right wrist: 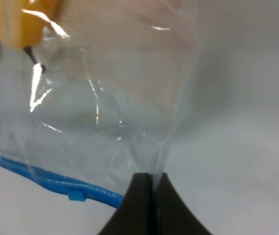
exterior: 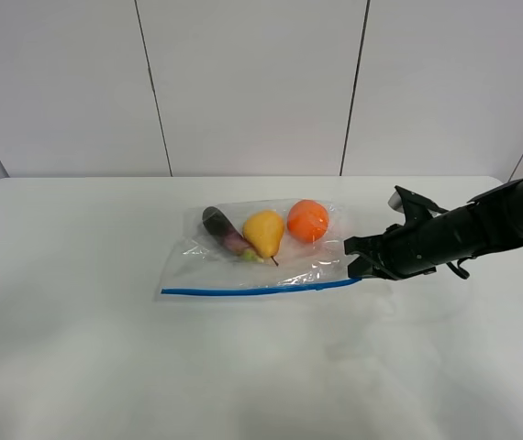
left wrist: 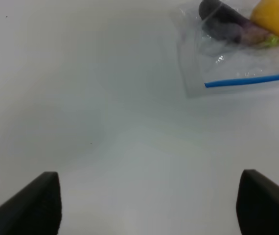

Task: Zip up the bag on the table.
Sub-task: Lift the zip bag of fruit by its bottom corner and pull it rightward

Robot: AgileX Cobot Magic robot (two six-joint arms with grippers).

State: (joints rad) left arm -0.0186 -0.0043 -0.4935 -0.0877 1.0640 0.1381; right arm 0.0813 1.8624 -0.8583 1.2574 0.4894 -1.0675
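Observation:
The bag point(exterior: 271, 266) lies flat near the middle of the table point(exterior: 96, 348), its blue zipper strip point(exterior: 252, 291) along the near edge. A purple eggplant point(exterior: 225, 231), a yellow pear point(exterior: 263, 232) and an orange point(exterior: 307, 220) show through the plastic. My right gripper point(exterior: 358, 266) reaches in from the right and is shut on the bag's right corner, just above the zipper's end. In the right wrist view the closed gripper point(right wrist: 151, 181) pinches the clear film point(right wrist: 105, 107) beside the blue strip point(right wrist: 56, 183). My left gripper point(left wrist: 149, 196) is open over bare table, apart from the bag point(left wrist: 213, 63).
A white panelled wall point(exterior: 252, 82) stands behind the table's far edge. The left arm does not show in the exterior high view. A small blue tab point(right wrist: 77, 196) sits on the zipper strip close to the right gripper.

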